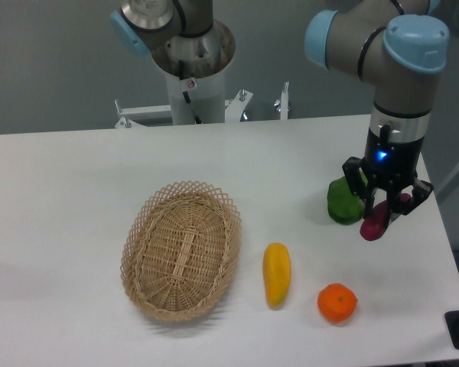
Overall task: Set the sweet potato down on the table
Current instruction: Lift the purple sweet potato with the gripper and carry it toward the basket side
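The sweet potato (375, 222) is a small dark reddish-purple tuber at one side of the white table (76, 183). It hangs tilted between the fingers of my gripper (385, 205), its lower end well clear of the tabletop. My gripper points down and is shut on its upper end. The upper part of the tuber is hidden by the fingers.
A green pepper-like vegetable (343, 202) sits right beside the gripper. A round orange (337, 303) and an oblong yellow fruit (276, 274) lie nearer the front. An oval wicker basket (182, 250) stands mid-table. One side edge of the table is close to the gripper.
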`<state>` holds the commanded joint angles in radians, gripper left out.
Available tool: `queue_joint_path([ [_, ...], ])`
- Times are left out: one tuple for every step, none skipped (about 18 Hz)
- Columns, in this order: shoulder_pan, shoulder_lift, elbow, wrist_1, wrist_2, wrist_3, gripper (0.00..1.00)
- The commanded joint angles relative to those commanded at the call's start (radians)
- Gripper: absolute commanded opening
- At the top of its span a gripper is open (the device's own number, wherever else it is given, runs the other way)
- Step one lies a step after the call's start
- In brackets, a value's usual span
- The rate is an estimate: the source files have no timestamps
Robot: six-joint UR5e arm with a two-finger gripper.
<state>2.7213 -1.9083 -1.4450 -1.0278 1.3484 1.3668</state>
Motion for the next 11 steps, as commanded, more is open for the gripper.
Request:
queue_joint_path([
  [0.0,0.0,0.0,0.002,0.0,0.0,0.26],
  [0.0,0.0,-0.011,0.005,0.002,0.0,0.26],
  [-0.002,0.0,-0.017,0.006,0.002,0.0,0.26],
  [-0.002,0.0,-0.024,0.006,0.002,-0.002,0.26],
  [-0.002,0.0,-0.029,-0.003,0.002,-0.011,0.26],
  [-0.002,0.0,-0.044,-0.002,0.0,-0.017,0.26],
  [-0.003,0.005,-0.073,0.006,0.0,-0.017,0.26],
  [-0.003,0.008,-0.099,0.011,0.0,-0.017,0.26],
  [-0.003,0.011,-0.118,0.012,0.002,-0.018,0.26],
  [-0.005,0.011,-0.136,0.014,0.002,-0.02,0.26],
  [-0.005,0.011,-0.162,0.014,0.003,-0.02,0.26],
])
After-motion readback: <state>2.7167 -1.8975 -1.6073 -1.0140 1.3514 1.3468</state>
